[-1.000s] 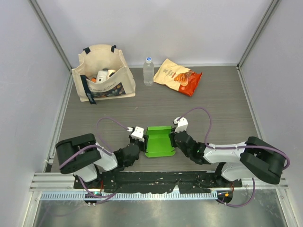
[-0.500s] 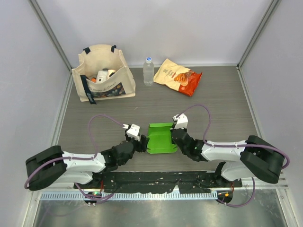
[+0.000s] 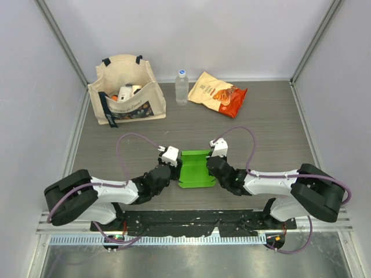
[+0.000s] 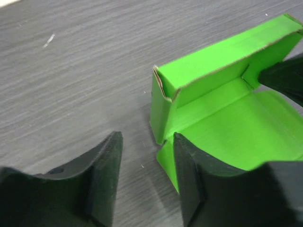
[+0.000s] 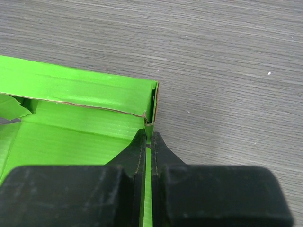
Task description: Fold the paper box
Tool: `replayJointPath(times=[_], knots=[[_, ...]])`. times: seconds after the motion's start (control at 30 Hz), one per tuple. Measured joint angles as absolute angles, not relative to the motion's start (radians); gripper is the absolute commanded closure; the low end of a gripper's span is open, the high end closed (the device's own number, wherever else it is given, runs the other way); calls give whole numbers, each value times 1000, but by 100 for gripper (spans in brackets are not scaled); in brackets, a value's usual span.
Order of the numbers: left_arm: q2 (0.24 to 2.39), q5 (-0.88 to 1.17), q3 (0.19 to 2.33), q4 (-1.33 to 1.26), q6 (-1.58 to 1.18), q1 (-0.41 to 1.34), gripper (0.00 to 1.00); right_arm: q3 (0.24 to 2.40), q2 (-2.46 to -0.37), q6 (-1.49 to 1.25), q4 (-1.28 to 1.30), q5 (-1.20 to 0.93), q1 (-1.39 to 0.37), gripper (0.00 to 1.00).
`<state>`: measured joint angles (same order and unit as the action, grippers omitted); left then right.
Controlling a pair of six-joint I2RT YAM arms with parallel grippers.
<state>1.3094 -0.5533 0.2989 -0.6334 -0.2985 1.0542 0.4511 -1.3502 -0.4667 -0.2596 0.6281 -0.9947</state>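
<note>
The paper box [image 3: 196,169] lies as a shallow tray near the middle of the bench [image 3: 261,116], its right wall clamped upright in the right hand [image 5: 149,138], likely to steady it, while the left hand [image 4: 146,142], fingers apart, hovers at the left wall's far corner

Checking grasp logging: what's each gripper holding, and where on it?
The right gripper pinches the paper box by its right side wall; the left gripper is open, holding nothing.
</note>
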Motion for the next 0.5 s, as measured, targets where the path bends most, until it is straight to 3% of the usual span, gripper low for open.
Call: replayJointPath(times=[0.43,0.5], knots=[[1430,-551,372,-719,-251,996,55,461,-1352,-473,-250,628,-998,99],[1454,-551,384,-734,-249,994,61,471,-1359,-476,-249,627,-1001,99]])
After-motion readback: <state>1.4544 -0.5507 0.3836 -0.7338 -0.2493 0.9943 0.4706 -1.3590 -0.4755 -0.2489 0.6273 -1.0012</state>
